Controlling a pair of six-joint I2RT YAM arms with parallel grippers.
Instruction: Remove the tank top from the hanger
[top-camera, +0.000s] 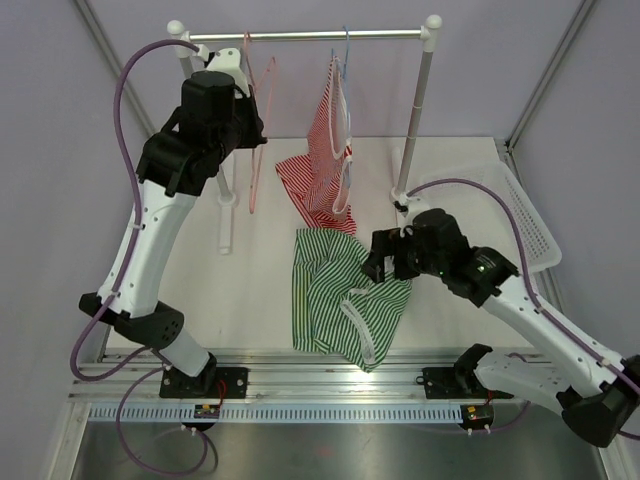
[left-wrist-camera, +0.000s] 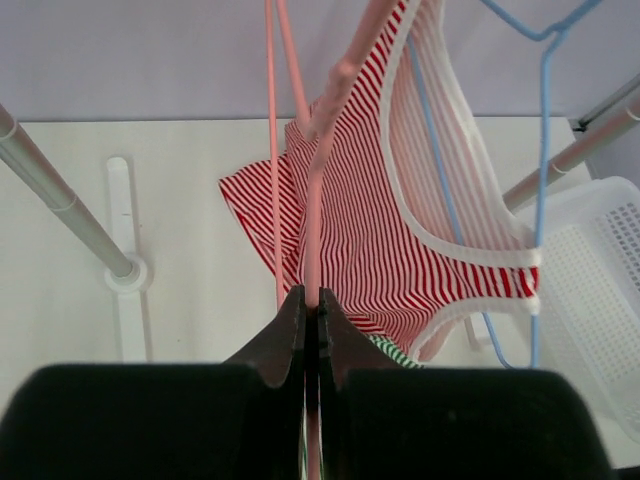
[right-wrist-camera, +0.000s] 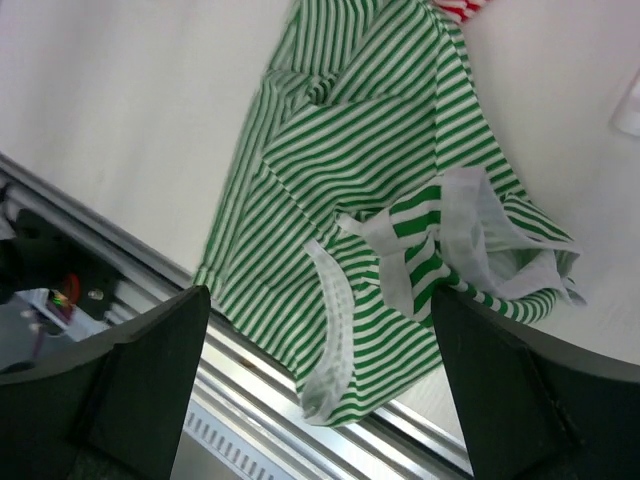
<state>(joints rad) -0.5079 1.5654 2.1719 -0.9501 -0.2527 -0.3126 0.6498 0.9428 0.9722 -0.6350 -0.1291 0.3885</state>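
**Tool state.** The left gripper (left-wrist-camera: 311, 300) is fully closed on the lower wire of the pink hanger (left-wrist-camera: 313, 200), which hangs bare from the rail (top-camera: 320, 35). The right gripper (right-wrist-camera: 320, 295) has its jaws spread wide and holds nothing.

**Task item.** The green striped tank top (top-camera: 330, 290) lies crumpled on the table (top-camera: 250, 280), off the hanger. It sits directly beneath the right gripper, apart from both fingers. Its long axis runs from the rack towards the near edge, with the white-trimmed straps at the near end.

**Governing relation.** A red striped tank top (left-wrist-camera: 360, 230) hangs on the blue hanger (left-wrist-camera: 543, 180), just right of the pink hanger. It runs lengthwise down from the rail, with its hem close above the green top's far end. From the right gripper it lies ahead and above. From the left gripper it lies to the right and close by.

**Judgement.** The left arm is nearer but occupied. The right arm is free, so any further pull would likely fall to it.
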